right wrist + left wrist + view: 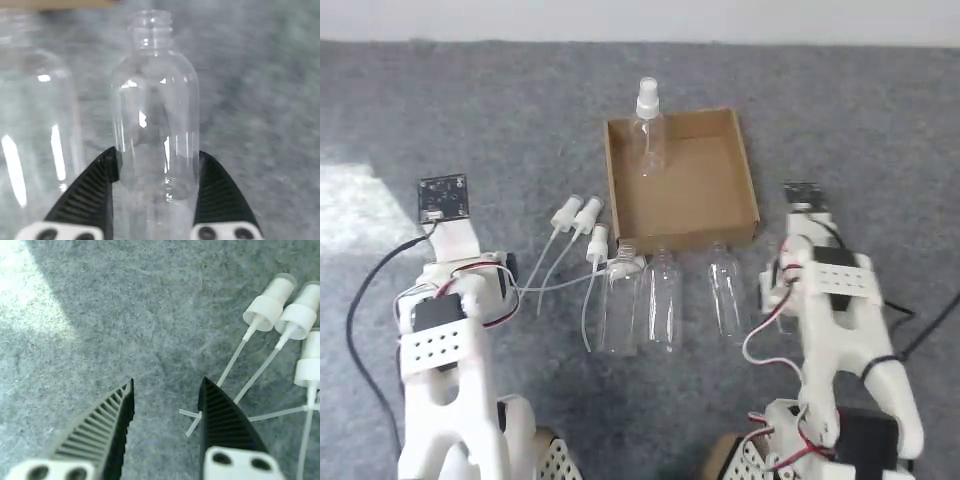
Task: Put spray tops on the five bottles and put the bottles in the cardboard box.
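My right gripper (156,160) is shut on a clear uncapped bottle (155,100) that lies on the grey carpet, one finger against each side of its lower body. In the high view this bottle (782,300) is half hidden under the right arm, just right of the cardboard box (745,190). Three more open bottles (663,300) lie side by side in front of the box. One bottle with a spray top (647,125) is in the box. Loose spray tops (270,305) with long tubes lie beside my left gripper (167,390), which is open over bare carpet.
A neighbouring bottle (35,115) lies close beside the gripped one. The left arm (440,330) stands left of the spray tops (578,213), its cables trailing near it. Open carpet stretches left of and behind the box.
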